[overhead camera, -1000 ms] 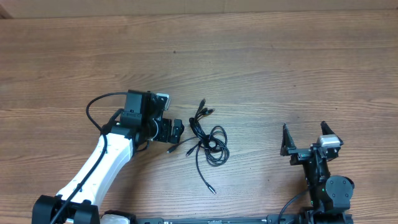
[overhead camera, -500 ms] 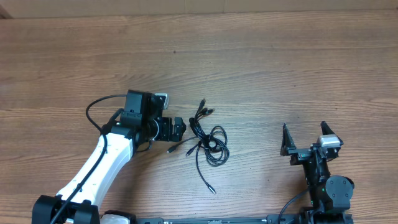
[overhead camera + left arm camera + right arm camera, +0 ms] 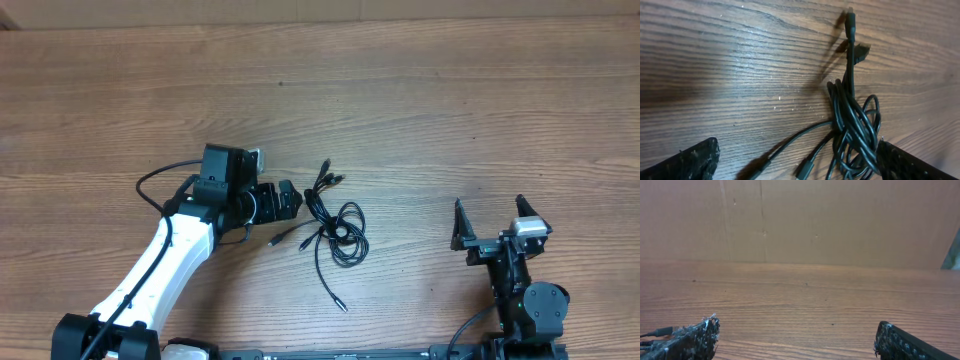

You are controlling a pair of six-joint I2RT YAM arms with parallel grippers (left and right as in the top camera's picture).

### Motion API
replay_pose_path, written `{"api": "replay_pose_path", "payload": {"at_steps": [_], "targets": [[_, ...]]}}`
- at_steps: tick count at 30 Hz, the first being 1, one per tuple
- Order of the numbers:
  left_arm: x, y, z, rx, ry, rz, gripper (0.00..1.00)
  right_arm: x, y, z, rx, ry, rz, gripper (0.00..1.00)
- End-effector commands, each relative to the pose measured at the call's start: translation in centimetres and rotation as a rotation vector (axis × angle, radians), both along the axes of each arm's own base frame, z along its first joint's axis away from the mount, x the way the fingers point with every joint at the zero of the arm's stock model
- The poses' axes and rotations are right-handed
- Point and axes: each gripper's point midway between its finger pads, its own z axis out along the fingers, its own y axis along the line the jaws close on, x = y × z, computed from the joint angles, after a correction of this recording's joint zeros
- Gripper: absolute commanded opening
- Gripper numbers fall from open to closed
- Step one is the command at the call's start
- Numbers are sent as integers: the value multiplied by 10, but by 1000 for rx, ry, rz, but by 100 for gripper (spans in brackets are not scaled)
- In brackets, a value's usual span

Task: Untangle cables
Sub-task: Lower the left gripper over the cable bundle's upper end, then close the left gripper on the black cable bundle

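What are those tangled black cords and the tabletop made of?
The cables: probably rubber or plastic sheathing, black with a faint sheen, bending in soft loops. The table: wood or wood-look laminate, brown, with clear grain lines; I cannot tell which.

In the left wrist view the cables (image 3: 852, 125) run off the bottom edge, their lower loops lost. Either side of them, only the finger ends of the left gripper (image 3: 800, 161) show. From overhead, the cables' plug ends are too small to make out, and I can't tell whether the gripper touches them.
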Motion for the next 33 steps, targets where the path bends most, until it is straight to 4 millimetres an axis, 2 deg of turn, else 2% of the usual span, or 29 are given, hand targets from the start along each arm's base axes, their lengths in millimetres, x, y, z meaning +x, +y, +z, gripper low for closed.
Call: {"api": "replay_pose_path", "payload": {"at_steps": [1, 7, 12, 17, 23, 28, 33], "targets": [[7, -6, 8, -71, 44, 108, 100, 0, -3, -2, 4, -2, -16, 100], [15, -8, 13, -132, 67, 213, 100, 0, -3, -2, 4, -2, -16, 100], [15, -9, 13, -134, 68, 218, 100, 0, -3, -2, 4, -2, -16, 100], [10, -20, 13, -133, 70, 182, 100, 0, -3, -2, 4, -2, -16, 100], [6, -42, 17, -126, 36, 118, 100, 0, -3, -2, 4, -2, -16, 100], [6, -49, 15, -110, 32, 138, 100, 0, -3, -2, 4, -2, -16, 100], [8, -46, 7, -67, 32, 173, 92, 0, -3, -2, 4, -2, -16, 100]]}}
